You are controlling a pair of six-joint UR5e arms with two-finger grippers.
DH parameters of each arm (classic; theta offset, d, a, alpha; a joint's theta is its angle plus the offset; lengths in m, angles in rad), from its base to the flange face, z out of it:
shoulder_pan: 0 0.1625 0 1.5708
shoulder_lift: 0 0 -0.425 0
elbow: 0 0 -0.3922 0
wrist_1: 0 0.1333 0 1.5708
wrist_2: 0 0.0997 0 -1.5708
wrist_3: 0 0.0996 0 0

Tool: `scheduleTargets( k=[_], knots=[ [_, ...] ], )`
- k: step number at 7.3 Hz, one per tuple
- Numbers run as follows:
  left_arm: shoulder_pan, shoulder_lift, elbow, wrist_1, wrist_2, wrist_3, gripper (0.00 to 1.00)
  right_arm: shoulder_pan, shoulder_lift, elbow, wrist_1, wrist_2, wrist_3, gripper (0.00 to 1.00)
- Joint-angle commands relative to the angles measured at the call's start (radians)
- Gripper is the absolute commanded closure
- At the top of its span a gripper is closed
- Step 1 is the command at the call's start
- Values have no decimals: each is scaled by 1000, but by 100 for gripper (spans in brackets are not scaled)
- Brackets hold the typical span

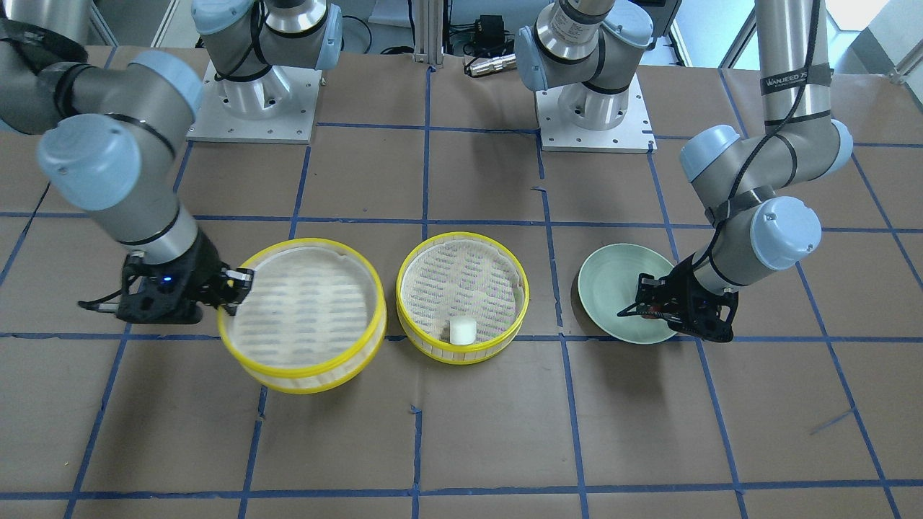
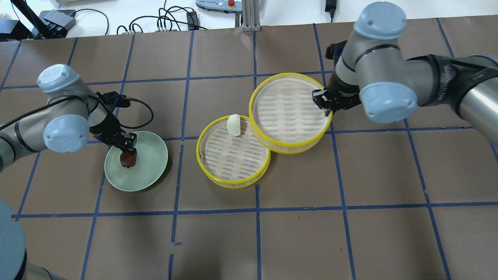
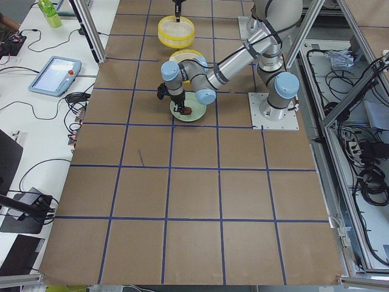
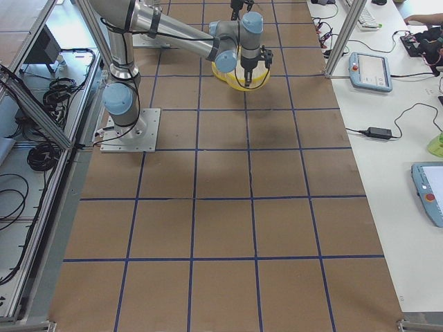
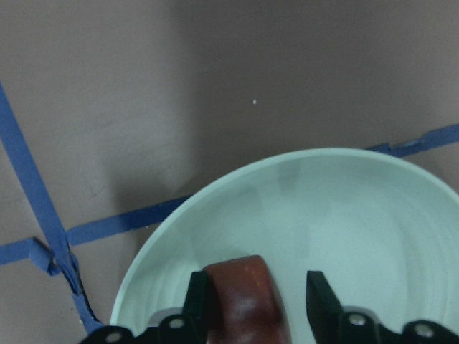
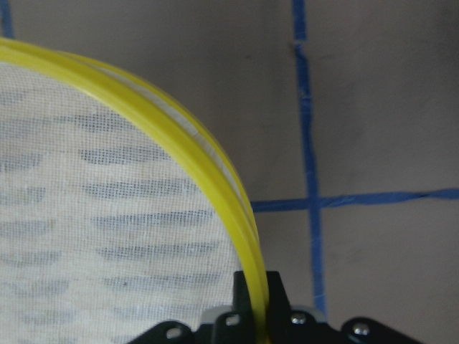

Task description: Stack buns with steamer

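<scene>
Buns half done: white bun (image 1: pixel 461 331) is sitting in the base steamer (image 1: pixel 433 352), my left gripper (image 5: pixel 256 287) is gaping around the brown bun (image 2: pixel 128 159), my right gripper (image 2: pixel 323 103) is clamping the spare steamer (image 2: pixel 290 147) beside it.

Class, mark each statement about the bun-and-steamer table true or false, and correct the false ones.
1. The white bun lies on the green plate. False: the white bun lies in the middle steamer tray, near its rim.
2. The right gripper is clamped on the rim of the other steamer tray. True.
3. The dark bun sits on the plate, between the fingers of the left gripper. True.
4. Both steamer trays hold a bun. False: the tray in the right gripper is empty.
</scene>
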Motion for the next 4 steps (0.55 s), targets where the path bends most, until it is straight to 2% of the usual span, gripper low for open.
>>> scheduleTargets(
  k=[1, 4],
  knots=[
    [-6, 25, 0, -4, 7, -68, 98, 185, 37, -12, 3, -6, 299, 95],
    [-66, 171, 47, -189, 0, -154, 98, 268, 92, -37, 5, -73, 309, 94]
  ],
)
